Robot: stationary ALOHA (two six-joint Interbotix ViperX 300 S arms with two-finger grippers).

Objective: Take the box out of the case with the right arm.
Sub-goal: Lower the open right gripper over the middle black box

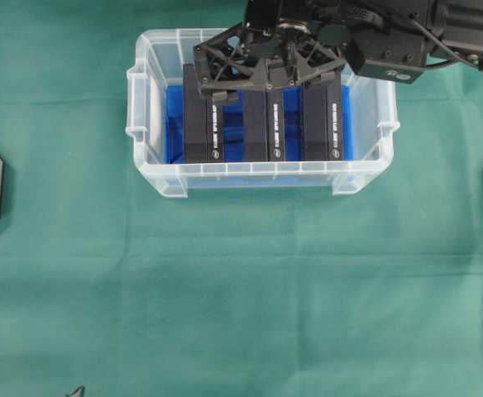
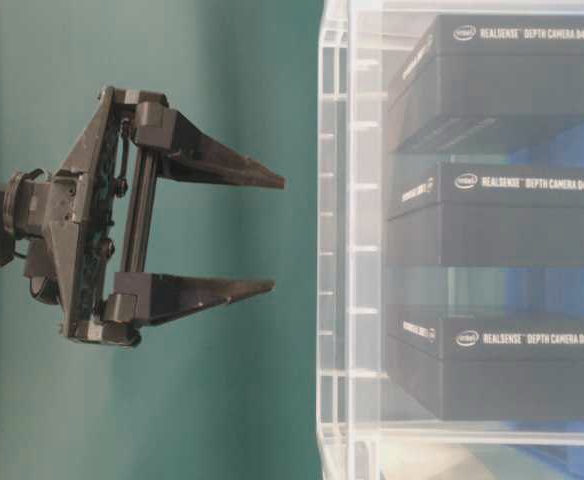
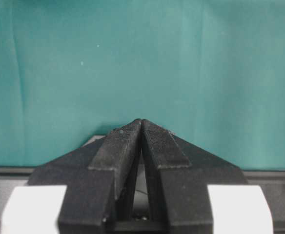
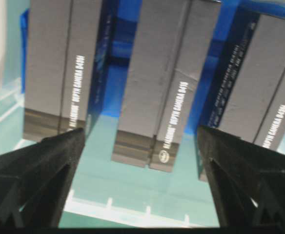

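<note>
Right hand [image 1: 268,76], fingers spread wide, hangs above the middle box [image 1: 263,124] in the case [image 1: 258,176]. No box gripped: grasp and lift-out remain. Left hand [image 3: 141,126] pressed together.

Right gripper [image 2: 262,233]: all black, lattice-framed body with small screws, two pointed wedge fingers [image 2: 222,163]. Black cable [image 1: 440,43] runs behind it. Left gripper [image 3: 141,127]: black ribbed fingers, white bands [image 3: 35,209] behind.

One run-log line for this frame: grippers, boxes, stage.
right gripper: open, above case, straddling middle box | left gripper: shut, empty | boxes: three in case, none held | stage: pre-grasp
</note>
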